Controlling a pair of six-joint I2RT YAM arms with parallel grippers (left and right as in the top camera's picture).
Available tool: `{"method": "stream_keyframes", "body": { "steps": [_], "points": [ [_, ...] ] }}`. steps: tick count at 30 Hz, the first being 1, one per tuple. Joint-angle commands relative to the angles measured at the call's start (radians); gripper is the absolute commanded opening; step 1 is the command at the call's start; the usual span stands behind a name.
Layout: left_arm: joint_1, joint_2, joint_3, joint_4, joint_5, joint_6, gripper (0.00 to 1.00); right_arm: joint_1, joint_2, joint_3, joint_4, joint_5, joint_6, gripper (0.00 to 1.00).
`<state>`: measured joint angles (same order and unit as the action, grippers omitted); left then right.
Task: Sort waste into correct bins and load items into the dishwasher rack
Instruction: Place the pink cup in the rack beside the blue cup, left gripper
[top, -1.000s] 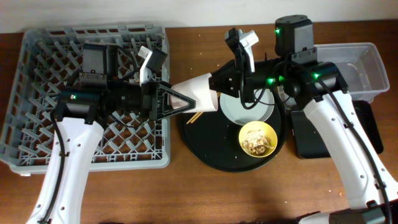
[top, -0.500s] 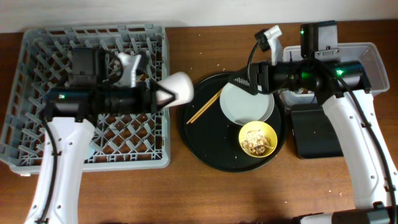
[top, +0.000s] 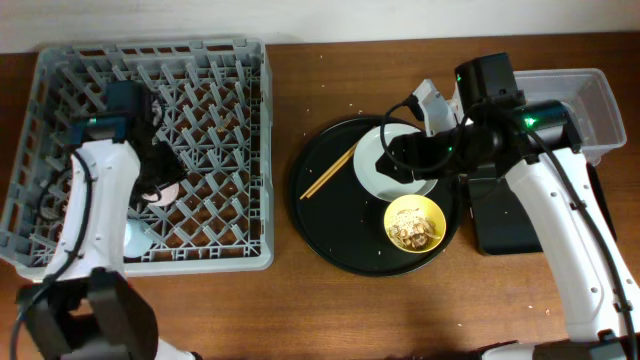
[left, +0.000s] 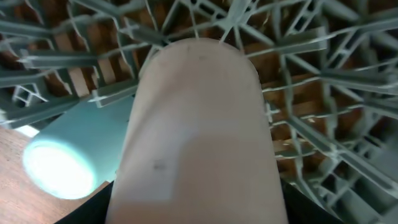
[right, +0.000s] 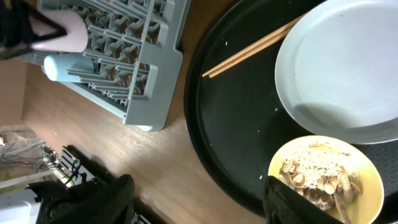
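My left gripper (top: 150, 187) is shut on the pink cup (left: 199, 124), held low over the front middle of the grey dishwasher rack (top: 220, 80). The blue cup (left: 68, 155) lies on its side in the rack just beside it. My right gripper (right: 196, 186) is open and empty, hovering over the round black tray (top: 330, 235). On that tray are the pale plate (right: 342, 68), the wooden chopsticks (right: 252, 50) and the yellow bowl (right: 323, 180) holding brownish food scraps (top: 413, 224). My right arm covers part of the plate in the overhead view.
A clear plastic tub (top: 580, 110) stands at the far right, with a shallow black rectangular tray (top: 510, 225) in front of it, partly under my right arm. Small crumbs dot the brown table (top: 300, 310).
My right gripper let go of the pink cup, opened and swung back over the plate. My left gripper carried the cup from the tray's edge to over the rack's front middle.
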<state>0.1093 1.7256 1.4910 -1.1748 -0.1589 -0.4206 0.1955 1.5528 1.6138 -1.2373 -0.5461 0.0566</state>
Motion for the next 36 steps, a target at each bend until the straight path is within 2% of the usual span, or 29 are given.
{"method": "stream_keyframes", "body": {
  "steps": [1, 6, 11, 15, 16, 18, 22, 25, 28, 36],
  "points": [
    [0.027, 0.068, -0.001, -0.025, -0.017, -0.018, 0.59, 0.007, -0.018, 0.004, -0.005, 0.009, 0.005, 0.67],
    [0.064, 0.072, 0.002, -0.04, 0.04, -0.017, 0.58, 0.007, -0.018, 0.004, -0.009, 0.009, 0.005, 0.68],
    [0.064, 0.061, 0.125, -0.198, 0.038, -0.016, 0.58, 0.007, -0.018, 0.004, -0.009, 0.009, 0.005, 0.68],
    [0.064, 0.06, 0.12, -0.174, 0.005, -0.016, 0.59, 0.007, -0.018, 0.004, -0.016, 0.009, 0.005, 0.68],
    [0.064, 0.06, 0.107, -0.159, 0.004, -0.016, 0.63, 0.007, -0.018, 0.004, -0.017, 0.009, 0.005, 0.68],
    [0.064, 0.06, 0.061, -0.111, 0.005, -0.017, 0.64, 0.007, -0.018, 0.004, -0.024, 0.01, 0.004, 0.68],
    [0.064, 0.06, 0.016, -0.082, 0.009, -0.017, 0.64, 0.007, -0.018, 0.004, -0.024, 0.009, 0.004, 0.68],
    [0.067, 0.06, 0.017, -0.083, 0.037, -0.016, 0.7, 0.007, -0.018, 0.004, -0.023, 0.01, 0.004, 0.68],
    [0.075, 0.06, 0.017, -0.083, 0.103, -0.016, 0.63, 0.007, -0.018, 0.004, -0.023, 0.01, 0.004, 0.68],
    [0.168, 0.058, 0.018, -0.147, 0.198, 0.003, 0.62, 0.007, -0.018, 0.004, -0.022, 0.01, 0.003, 0.69]
  ]
}}
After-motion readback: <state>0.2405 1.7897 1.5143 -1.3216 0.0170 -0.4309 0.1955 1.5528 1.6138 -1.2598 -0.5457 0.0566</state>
